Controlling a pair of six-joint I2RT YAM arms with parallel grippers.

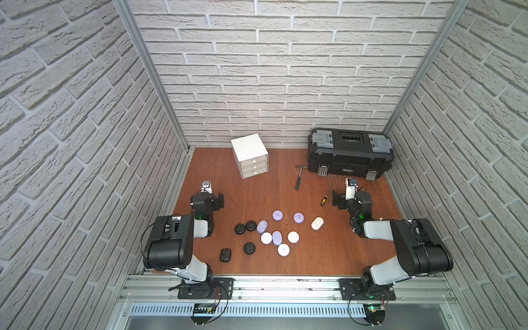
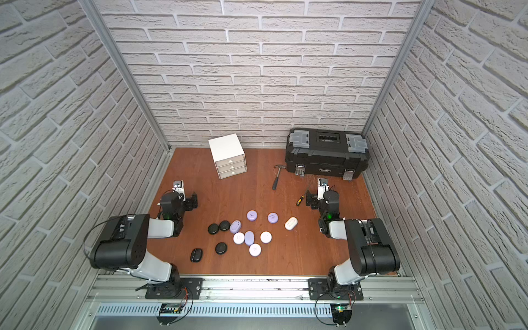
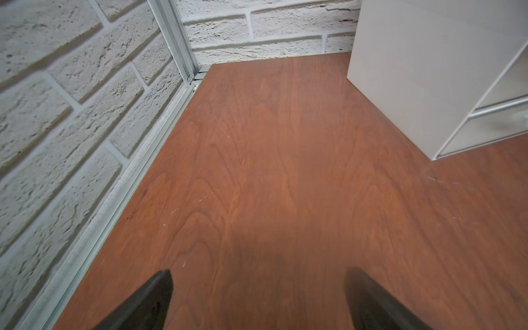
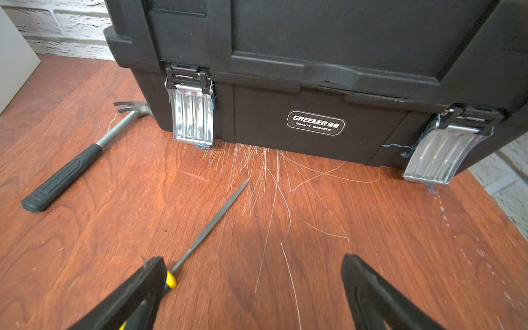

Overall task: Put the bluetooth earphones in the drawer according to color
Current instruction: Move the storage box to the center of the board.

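Observation:
Several bluetooth earphones lie in a cluster mid-table in both top views: black ones (image 1: pixel 249 248) on the left, lavender ones (image 1: pixel 277 215) and white ones (image 1: pixel 293 237) mixed in the middle, and one white oval (image 1: pixel 317 223) on the right. The drawer (image 1: pixel 250 155) (image 2: pixel 227 155) is a white cabinet at the back with all three clear drawers shut; its side shows in the left wrist view (image 3: pixel 423 85). My left gripper (image 1: pixel 218 201) (image 3: pixel 258 274) hangs open over bare wood, left of the cluster. My right gripper (image 1: pixel 337 201) (image 4: pixel 253 260) is open and empty, right of the cluster.
A big black toolbox (image 1: pixel 350 154) (image 4: pixel 314 57) stands at the back right. A hammer (image 1: pixel 299 177) (image 4: pixel 80 165) lies beside it. A yellow-handled screwdriver (image 1: pixel 325 198) (image 4: pixel 211 220) lies right by my right gripper's finger. Brick walls close in three sides.

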